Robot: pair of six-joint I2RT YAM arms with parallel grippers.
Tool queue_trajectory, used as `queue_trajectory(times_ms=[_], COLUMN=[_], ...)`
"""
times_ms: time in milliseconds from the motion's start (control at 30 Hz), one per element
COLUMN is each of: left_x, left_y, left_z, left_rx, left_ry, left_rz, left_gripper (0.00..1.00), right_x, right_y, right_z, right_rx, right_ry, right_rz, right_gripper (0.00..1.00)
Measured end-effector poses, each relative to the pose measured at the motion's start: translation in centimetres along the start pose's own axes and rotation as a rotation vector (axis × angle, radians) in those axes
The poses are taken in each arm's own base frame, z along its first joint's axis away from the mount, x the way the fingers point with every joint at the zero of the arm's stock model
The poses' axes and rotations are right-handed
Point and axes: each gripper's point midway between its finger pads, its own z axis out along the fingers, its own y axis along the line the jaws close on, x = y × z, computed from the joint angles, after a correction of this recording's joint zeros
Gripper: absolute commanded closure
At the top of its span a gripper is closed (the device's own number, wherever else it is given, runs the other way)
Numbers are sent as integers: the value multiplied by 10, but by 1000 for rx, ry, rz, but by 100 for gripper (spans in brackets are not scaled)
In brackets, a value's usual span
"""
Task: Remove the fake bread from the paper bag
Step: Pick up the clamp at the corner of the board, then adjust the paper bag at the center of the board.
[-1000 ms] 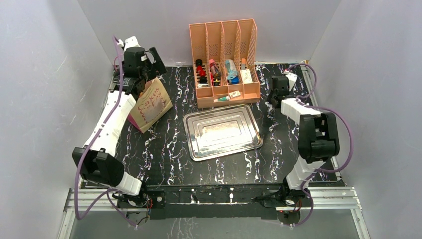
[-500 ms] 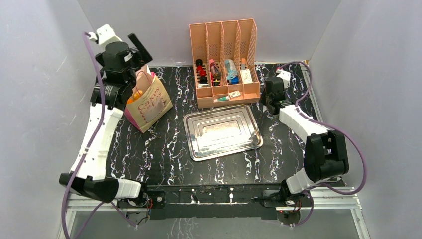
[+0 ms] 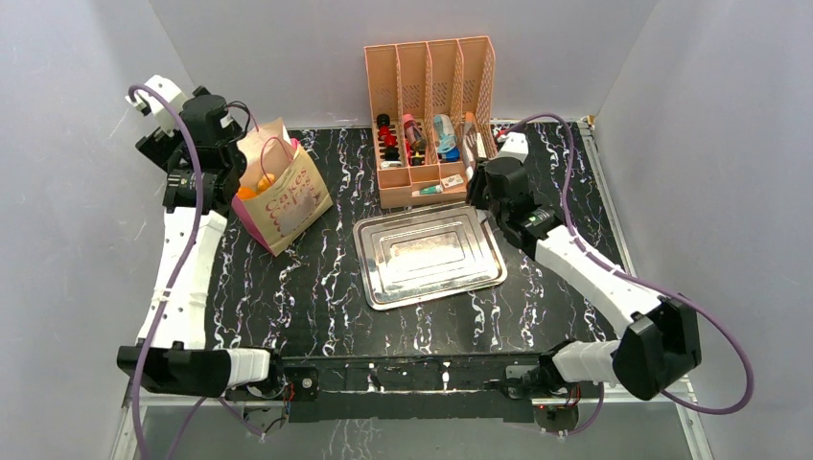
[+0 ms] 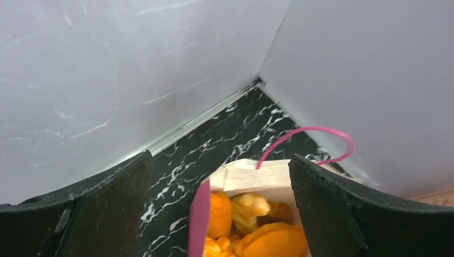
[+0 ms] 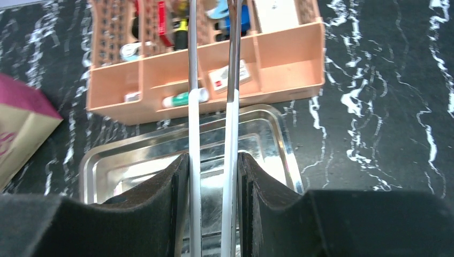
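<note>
Directly beneath our left gripper (image 4: 219,158), jaws wide and empty, we see fake bread (image 4: 267,242) inside the open-topped paper bag (image 4: 247,176).

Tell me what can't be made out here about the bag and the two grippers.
- How many fake bread pieces the paper bag holds: the left wrist view's bottom edge cuts them off; from above only an orange patch shows.
- What the far end of the long silver thing in the right gripper looks like: it runs past the right wrist view's top edge, and is too small from above.
</note>
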Motion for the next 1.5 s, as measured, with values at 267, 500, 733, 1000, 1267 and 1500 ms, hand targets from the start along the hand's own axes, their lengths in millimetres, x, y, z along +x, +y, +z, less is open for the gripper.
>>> queue_trajectory(times_ms=[267, 500, 733, 1000, 1267, 1500], left_x=[83, 98, 110, 123, 148, 165], left_y=[22, 1, 1, -3, -11, -13], left_z=[34, 42, 57, 68, 77, 83], left_rx=[14, 145, 158, 210, 257, 263], left_ry=[189, 253, 295, 336, 411, 442], left_rz=[72, 66, 65, 46, 39, 47], left_gripper=[2, 2, 2, 2, 2, 40], right_x=[5, 13, 17, 14, 17, 18], right_y=[48, 60, 72, 93, 107, 119], right_z=[-38, -46, -52, -64, -69, -75], right_rx=[-155, -194, -226, -279, -303, -321], right_ry=[0, 16, 22, 7, 8, 4], right_rz=[-67, -98, -113, -129, -157, -171], right_gripper=[71, 71, 70, 69, 69, 68])
